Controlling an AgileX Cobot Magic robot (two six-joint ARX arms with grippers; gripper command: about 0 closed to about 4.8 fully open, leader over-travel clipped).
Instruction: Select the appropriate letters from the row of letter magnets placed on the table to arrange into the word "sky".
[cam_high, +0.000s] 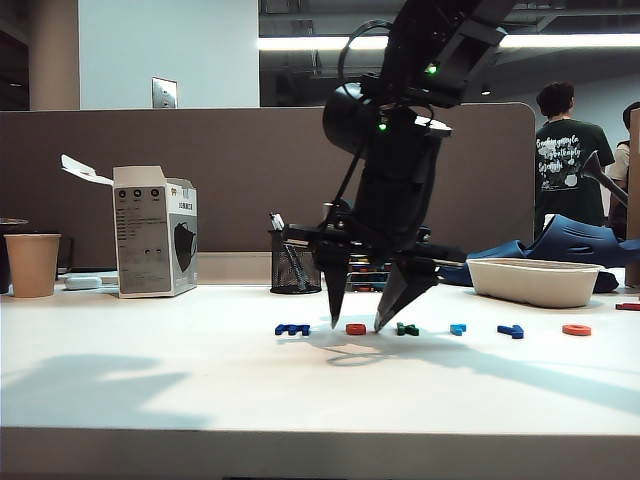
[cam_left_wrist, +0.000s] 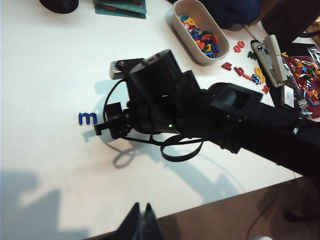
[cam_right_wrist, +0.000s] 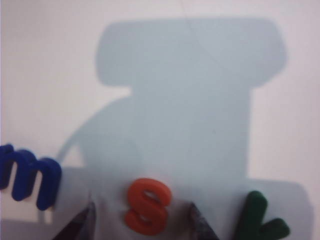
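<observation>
The row of letter magnets lies on the white table (cam_high: 150, 380): dark blue m (cam_high: 292, 329), orange-red s (cam_high: 356, 328), dark green letter (cam_high: 407, 328), light blue letter (cam_high: 458, 328), dark blue angular letter (cam_high: 511, 331), orange-red ring (cam_high: 576, 329). My right gripper (cam_high: 357, 324) points down, open, with one fingertip on each side of the s and just above the table. In the right wrist view the s (cam_right_wrist: 147, 206) lies between the fingertips (cam_right_wrist: 80, 222), with the m (cam_right_wrist: 30, 175) and the green letter (cam_right_wrist: 260, 220) outside them. My left gripper (cam_left_wrist: 142, 212) is shut near the table's edge.
A white tray (cam_high: 535, 282) stands at the back right, a mesh pen holder (cam_high: 293, 262) behind the row, a white box (cam_high: 155, 232) and a paper cup (cam_high: 32, 264) at the back left. A tub of spare letters (cam_left_wrist: 176, 22) and a stapler (cam_left_wrist: 272, 57) show in the left wrist view.
</observation>
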